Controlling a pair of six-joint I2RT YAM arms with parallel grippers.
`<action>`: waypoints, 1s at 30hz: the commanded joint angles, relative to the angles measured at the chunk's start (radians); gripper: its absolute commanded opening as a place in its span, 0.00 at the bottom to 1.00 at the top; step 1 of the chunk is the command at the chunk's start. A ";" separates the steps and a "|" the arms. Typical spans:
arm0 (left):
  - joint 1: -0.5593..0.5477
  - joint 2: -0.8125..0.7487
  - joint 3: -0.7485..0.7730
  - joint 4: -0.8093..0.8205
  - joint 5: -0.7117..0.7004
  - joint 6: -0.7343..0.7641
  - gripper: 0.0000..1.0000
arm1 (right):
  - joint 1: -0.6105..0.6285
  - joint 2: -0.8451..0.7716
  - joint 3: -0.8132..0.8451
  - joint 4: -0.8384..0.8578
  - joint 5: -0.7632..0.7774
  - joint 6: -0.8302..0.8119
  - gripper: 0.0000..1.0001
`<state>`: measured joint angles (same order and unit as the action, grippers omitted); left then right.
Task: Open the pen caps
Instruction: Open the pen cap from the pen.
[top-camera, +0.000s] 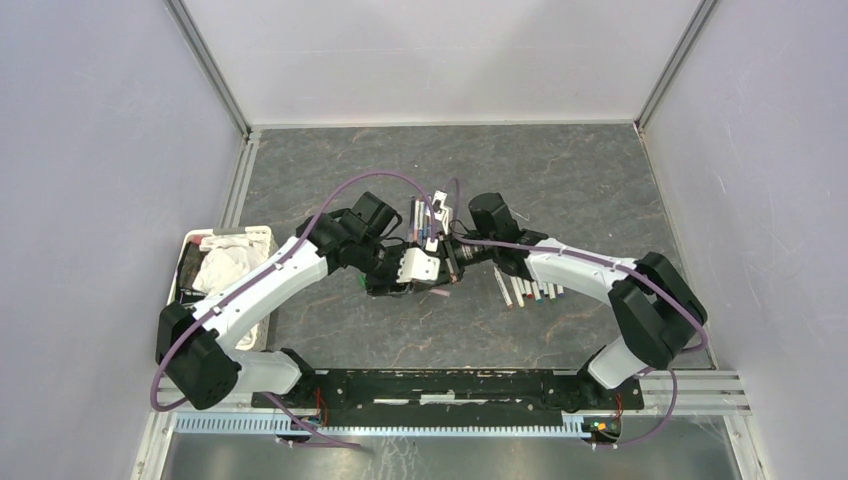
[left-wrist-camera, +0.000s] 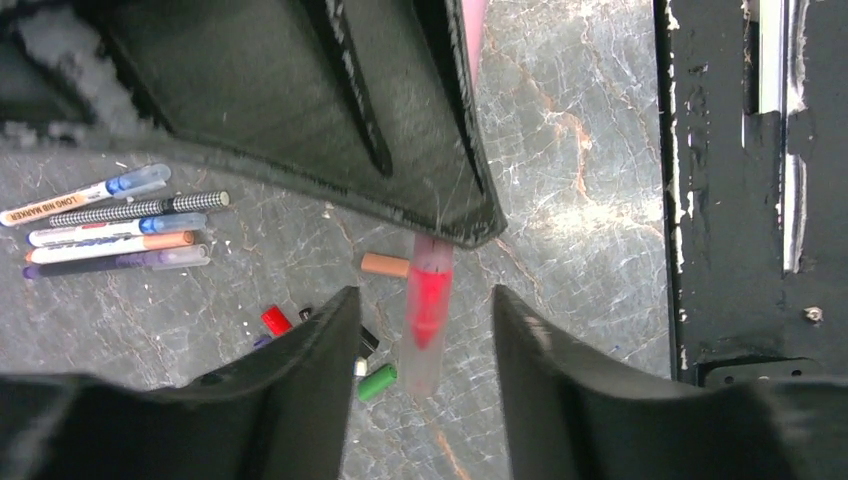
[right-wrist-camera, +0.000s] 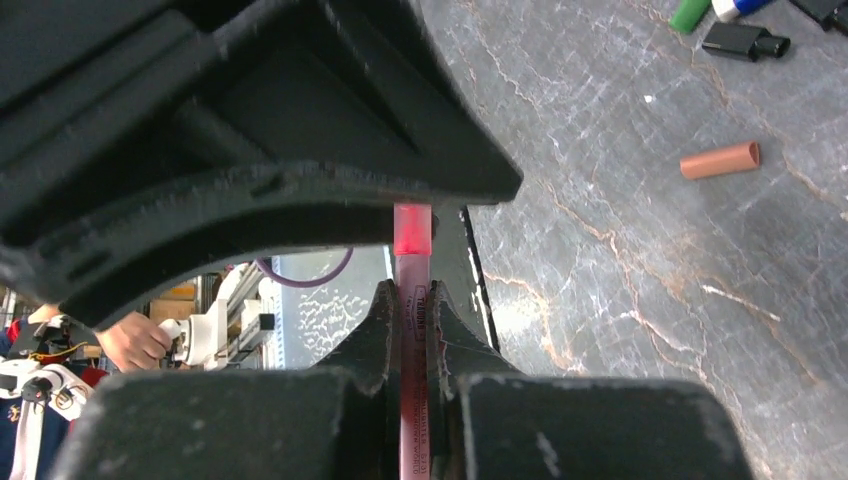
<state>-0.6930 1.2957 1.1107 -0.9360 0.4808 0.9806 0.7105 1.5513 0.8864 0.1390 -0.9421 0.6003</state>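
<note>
At the middle of the table (top-camera: 560, 180) the left gripper (left-wrist-camera: 421, 297) stands open. Its fingers lie on either side of a clear cap (left-wrist-camera: 428, 320) with red showing through, and touch it on neither side. The cap is blurred, and I cannot tell whether it sits on its pen or is free. Facing it, the right gripper (right-wrist-camera: 412, 292) is clenched on the barrel of a pink pen (right-wrist-camera: 412, 350), whose red end points toward the left claw. The step in hand looks like the uncapping of this pen. To do it well, the right claw should hold the barrel firm while the left closes squarely on the cap alone. The left should then draw straight along the pen's line without bending it, and drop the cap among the loose ones below: a brown cap (left-wrist-camera: 385, 264), a red cap (left-wrist-camera: 276, 320) and a green cap (left-wrist-camera: 377, 381). The one container, a white basket (top-camera: 262, 236) at the far left, holds a crumpled white cloth (top-camera: 228, 262) and something dark that I cannot make out. To the right of the grippers lies a row of pens (top-camera: 527, 290).
</note>
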 joint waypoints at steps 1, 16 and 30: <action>-0.006 0.016 0.038 0.008 0.048 -0.037 0.46 | 0.020 0.039 0.070 0.080 -0.015 0.037 0.00; -0.008 0.014 0.027 -0.007 -0.079 0.007 0.02 | 0.023 0.022 0.010 0.088 -0.003 0.036 0.38; -0.008 0.014 0.040 -0.002 -0.086 -0.007 0.02 | 0.050 0.075 0.082 0.047 0.007 0.022 0.36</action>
<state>-0.7002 1.3159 1.1145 -0.9550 0.4000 0.9852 0.7425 1.6089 0.9073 0.1776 -0.9333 0.6304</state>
